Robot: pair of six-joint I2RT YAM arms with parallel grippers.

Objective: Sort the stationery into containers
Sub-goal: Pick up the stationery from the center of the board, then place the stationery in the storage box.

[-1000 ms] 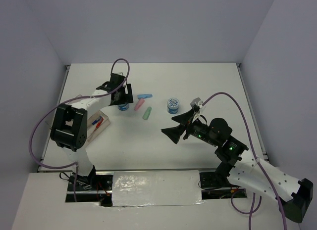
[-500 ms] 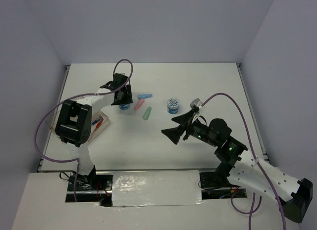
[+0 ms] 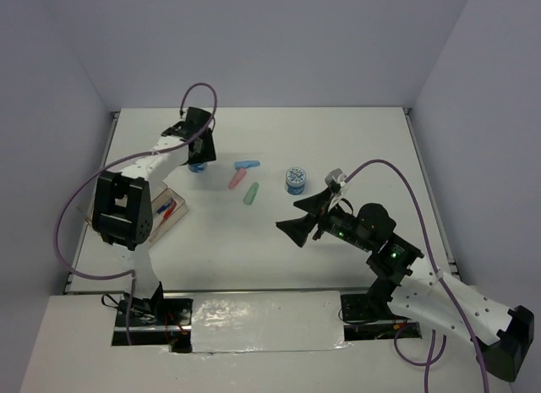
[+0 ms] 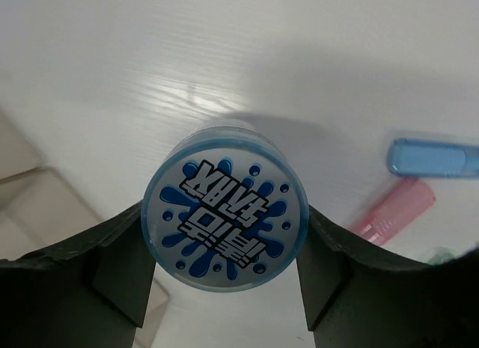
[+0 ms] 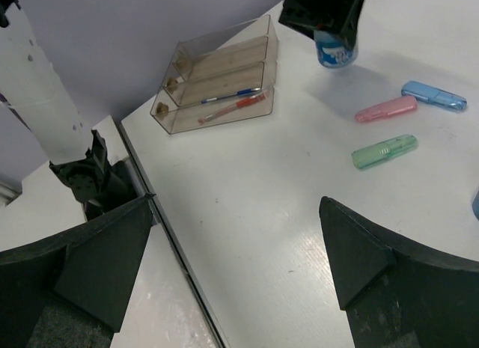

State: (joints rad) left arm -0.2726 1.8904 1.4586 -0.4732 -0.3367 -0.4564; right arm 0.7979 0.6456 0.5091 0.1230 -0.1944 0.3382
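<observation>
My left gripper (image 3: 199, 150) is shut on a round blue-white tub (image 4: 224, 206), held off the table; the tub also shows under it in the top view (image 3: 198, 165) and the right wrist view (image 5: 334, 52). A second tub (image 3: 295, 179) sits mid-table. Blue (image 3: 247, 165), pink (image 3: 236, 179) and green (image 3: 251, 193) capsules lie between them, to the right of the held tub. The clear tray (image 3: 180, 212) at the left holds a red pen (image 5: 232, 106) and a blue pen (image 5: 228, 96). My right gripper (image 3: 297, 221) is open and empty, right of the capsules.
The left arm's body stands over the tray's near end. The table's near edge (image 5: 161, 228) runs under my right gripper. Walls close the table on the left, far and right sides.
My left gripper has moved toward the far left with the tub in it, away from the capsules. The right arm has not moved.
</observation>
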